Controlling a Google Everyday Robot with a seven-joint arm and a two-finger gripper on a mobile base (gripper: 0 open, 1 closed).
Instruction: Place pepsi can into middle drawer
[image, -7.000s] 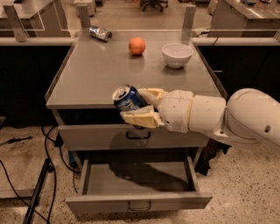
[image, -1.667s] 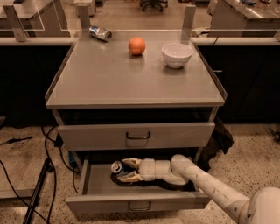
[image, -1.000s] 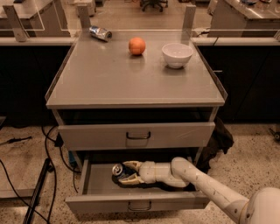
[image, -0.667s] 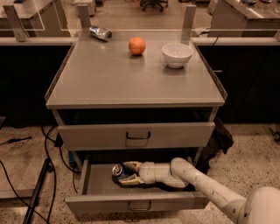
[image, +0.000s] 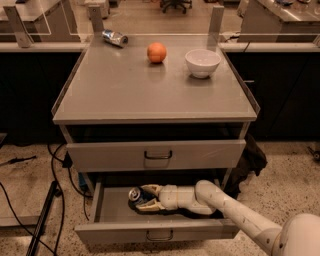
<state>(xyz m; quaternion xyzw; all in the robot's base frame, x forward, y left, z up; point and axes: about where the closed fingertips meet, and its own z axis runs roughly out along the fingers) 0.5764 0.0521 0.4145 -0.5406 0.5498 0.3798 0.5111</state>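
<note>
Gently now: my pincer (image: 142, 198) lies inside the open middle drawer (image: 150, 231), the pepsi can (image: 134, 194) right at its tip; whether it is clenched on the can or released, I cannot tell. I should free the can only once it rests on the drawer floor. It looks dark blue, tilted, silver top showing.

Hand (image: 144, 197) in open middle drawer (image: 200, 232); upper drawer front (image: 200, 154) overhangs; pepsi can (image: 134, 194) at its tip.

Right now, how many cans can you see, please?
2: a silver can, back left of the tabletop; the pepsi can in the open drawer, by the gripper. Others may be hidden.
</note>
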